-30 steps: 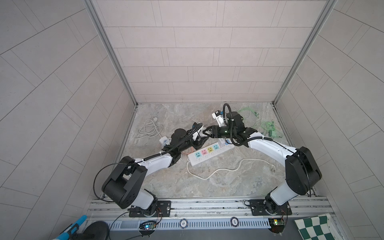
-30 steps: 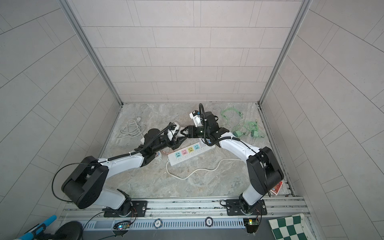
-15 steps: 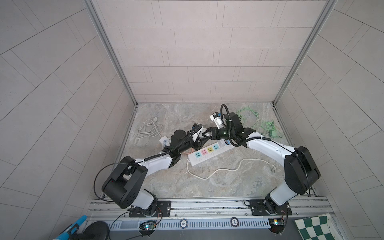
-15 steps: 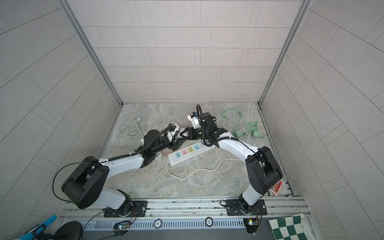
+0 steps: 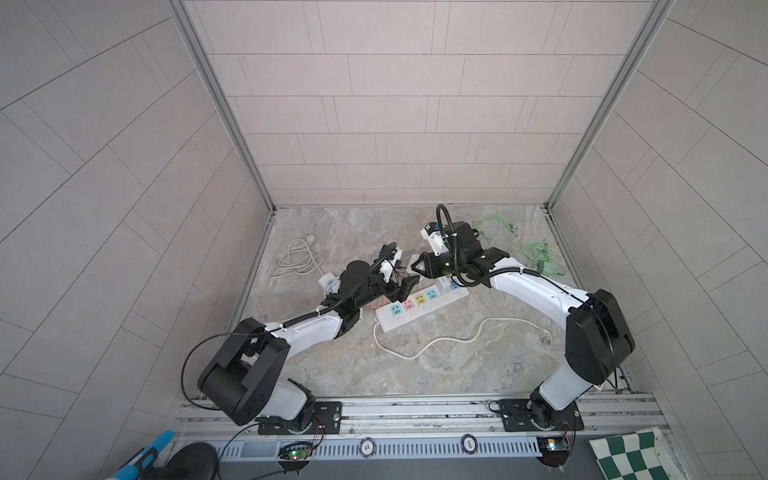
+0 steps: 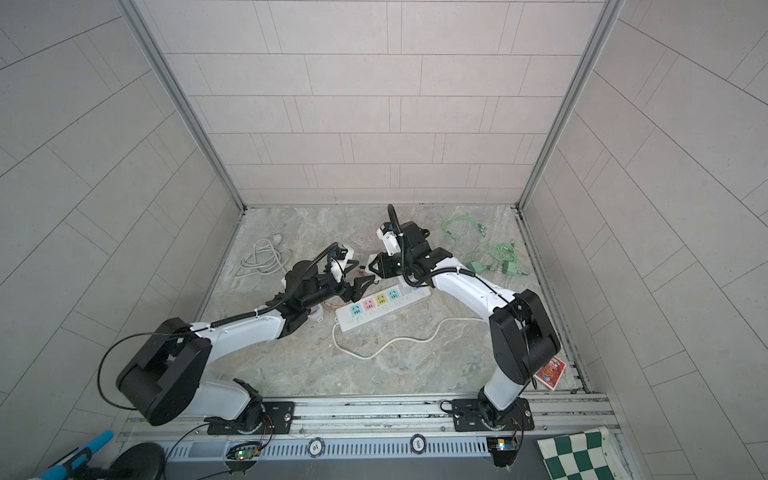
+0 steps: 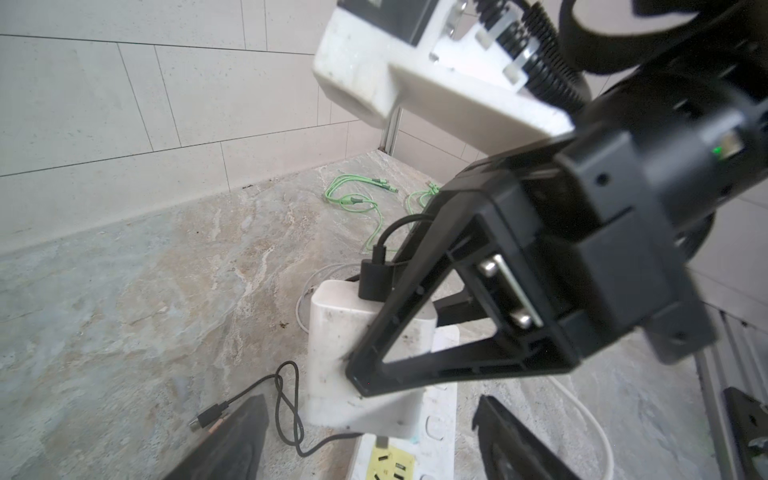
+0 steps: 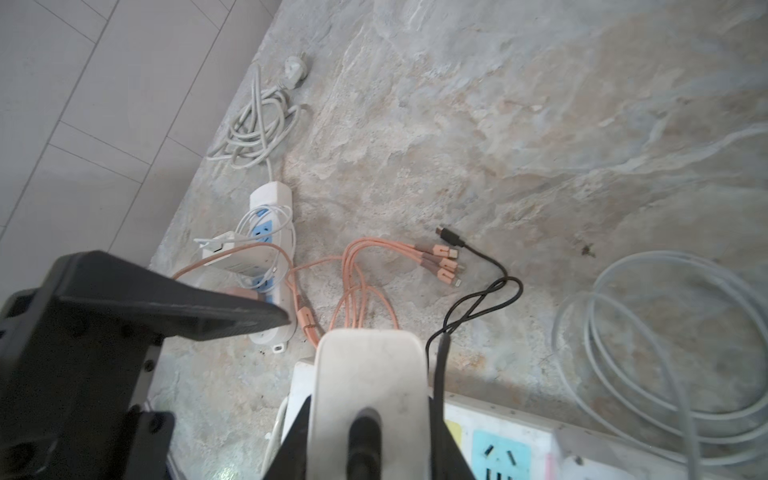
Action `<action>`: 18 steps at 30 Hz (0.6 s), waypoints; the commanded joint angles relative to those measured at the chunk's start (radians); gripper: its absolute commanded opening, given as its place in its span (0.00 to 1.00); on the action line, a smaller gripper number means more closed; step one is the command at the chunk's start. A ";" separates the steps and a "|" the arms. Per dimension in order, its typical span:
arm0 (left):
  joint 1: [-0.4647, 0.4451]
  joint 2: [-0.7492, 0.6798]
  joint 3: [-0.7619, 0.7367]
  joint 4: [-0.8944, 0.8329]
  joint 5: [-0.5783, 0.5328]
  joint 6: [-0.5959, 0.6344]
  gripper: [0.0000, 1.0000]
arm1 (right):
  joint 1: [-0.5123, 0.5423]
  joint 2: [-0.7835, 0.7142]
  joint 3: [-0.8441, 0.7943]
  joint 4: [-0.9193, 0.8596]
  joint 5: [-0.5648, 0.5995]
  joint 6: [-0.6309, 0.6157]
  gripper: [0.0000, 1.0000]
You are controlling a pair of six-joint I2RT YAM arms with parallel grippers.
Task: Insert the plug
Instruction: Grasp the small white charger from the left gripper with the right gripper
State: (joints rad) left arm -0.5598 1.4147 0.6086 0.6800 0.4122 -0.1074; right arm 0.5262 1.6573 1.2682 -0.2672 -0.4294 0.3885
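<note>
Grey marbled floor (image 5: 457,365): your right gripper (image 8: 370,399) clamped the white boxy charger plug (image 7: 336,332) just behind the middle of the white coloured-socket power strip (image 5: 419,305). Your left gripper (image 7: 370,440) gaped empty at the plug's 7 o'clock.

Both top views look steeply down from high above the rail side onto the whole marble floor (image 5: 478,374), while the wrist views look low and close, from opposite sides, at the white charger (image 7: 332,332) and the power strip (image 8: 500,453) that all four share.
</note>
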 commanded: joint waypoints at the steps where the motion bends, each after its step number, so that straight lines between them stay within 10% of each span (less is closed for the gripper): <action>1: -0.003 -0.034 -0.043 0.004 -0.033 -0.068 0.86 | -0.002 0.024 0.052 -0.063 0.092 -0.068 0.08; 5: -0.004 -0.065 -0.054 -0.086 -0.095 -0.145 1.00 | -0.003 0.051 0.066 -0.086 0.160 -0.086 0.08; 18: -0.037 -0.210 -0.103 -0.257 -0.141 -0.158 1.00 | -0.001 0.143 0.097 -0.102 0.112 -0.105 0.06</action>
State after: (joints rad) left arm -0.5930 1.2400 0.5278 0.4488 0.2935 -0.2626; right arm 0.5228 1.8011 1.3674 -0.3656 -0.2810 0.3084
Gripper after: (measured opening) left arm 0.995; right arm 0.308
